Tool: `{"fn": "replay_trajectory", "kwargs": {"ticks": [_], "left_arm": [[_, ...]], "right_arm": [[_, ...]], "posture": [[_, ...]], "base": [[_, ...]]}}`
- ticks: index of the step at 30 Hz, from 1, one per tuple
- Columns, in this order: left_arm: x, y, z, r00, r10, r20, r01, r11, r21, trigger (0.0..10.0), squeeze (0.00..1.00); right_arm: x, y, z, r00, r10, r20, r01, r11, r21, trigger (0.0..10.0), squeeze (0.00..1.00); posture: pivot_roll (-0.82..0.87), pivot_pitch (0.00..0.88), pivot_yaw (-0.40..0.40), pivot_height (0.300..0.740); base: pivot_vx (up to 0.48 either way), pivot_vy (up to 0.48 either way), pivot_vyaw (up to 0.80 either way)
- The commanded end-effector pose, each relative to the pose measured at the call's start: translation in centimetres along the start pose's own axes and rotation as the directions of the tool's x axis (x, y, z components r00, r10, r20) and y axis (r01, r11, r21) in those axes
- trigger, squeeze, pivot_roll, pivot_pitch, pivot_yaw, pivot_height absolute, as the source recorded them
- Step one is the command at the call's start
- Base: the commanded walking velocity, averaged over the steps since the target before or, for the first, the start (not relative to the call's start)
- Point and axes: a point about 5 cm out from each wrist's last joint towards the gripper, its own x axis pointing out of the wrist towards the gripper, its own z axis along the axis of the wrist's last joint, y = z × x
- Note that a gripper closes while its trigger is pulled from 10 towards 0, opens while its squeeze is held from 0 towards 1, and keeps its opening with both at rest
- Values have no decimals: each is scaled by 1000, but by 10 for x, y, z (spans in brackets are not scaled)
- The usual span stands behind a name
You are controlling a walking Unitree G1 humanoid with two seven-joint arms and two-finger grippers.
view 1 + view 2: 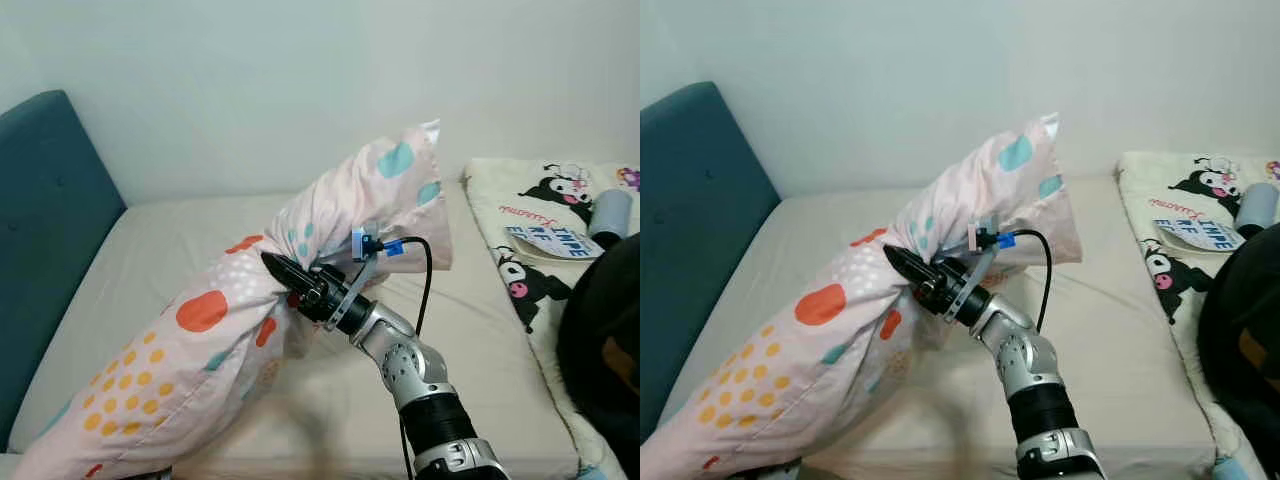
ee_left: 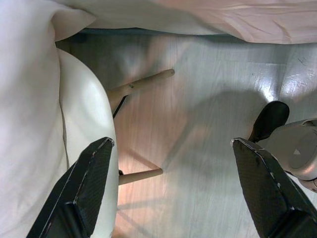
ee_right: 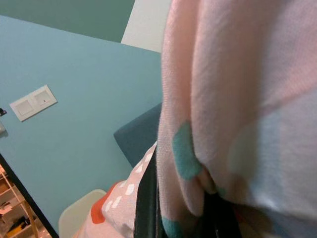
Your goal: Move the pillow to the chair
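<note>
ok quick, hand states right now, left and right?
Left hand: open, holding nothing, pointed down at the floor.
Right hand: closed on the pillow, pinching its fabric above the bed.

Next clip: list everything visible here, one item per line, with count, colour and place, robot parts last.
pillow: one, pink with orange, yellow and teal dots, lifted above the bed, pinched mid-length.
bed: one, beige sheet, before the robot.
headboard: one, teal, on the bed's left.
blanket: one, cream with black cartoon figures, on the bed's right side.
booklet: one, white with blue letters, on the blanket.
chair: one, white seat, wooden legs, on the floor below the left gripper.
right gripper: black fingers, shut on the pillow.
left gripper: black fingers, open, hanging above the floor.
</note>
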Motion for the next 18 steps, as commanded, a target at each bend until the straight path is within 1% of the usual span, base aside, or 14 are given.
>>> {"fn": "replay_trajectory", "kwargs": {"ticks": [1, 6, 18], "left_arm": [[0, 4, -5, 1000, 4, -30, -3, 1000, 12, 10000, 0], [0, 2, -6, 999, -3, -38, 3, 1000, 3, 10000, 0], [-1, 2, -7, 999, -16, -33, 17, 999, 31, 10000, 0]], "right_arm": [[18, 18, -3, 995, 76, 59, -78, 997, 29, 10000, 0], [16, 17, -5, 997, 61, 57, -63, 997, 40, 10000, 0], [17, 20, -5, 996, 66, 61, -69, 997, 44, 10000, 0]], "posture": [[-45, 11, 56, 740], [-45, 14, 59, 740], [-46, 19, 60, 740]], "base": [[0, 0, 800], [-480, 0, 800], [0, 0, 800]]}}
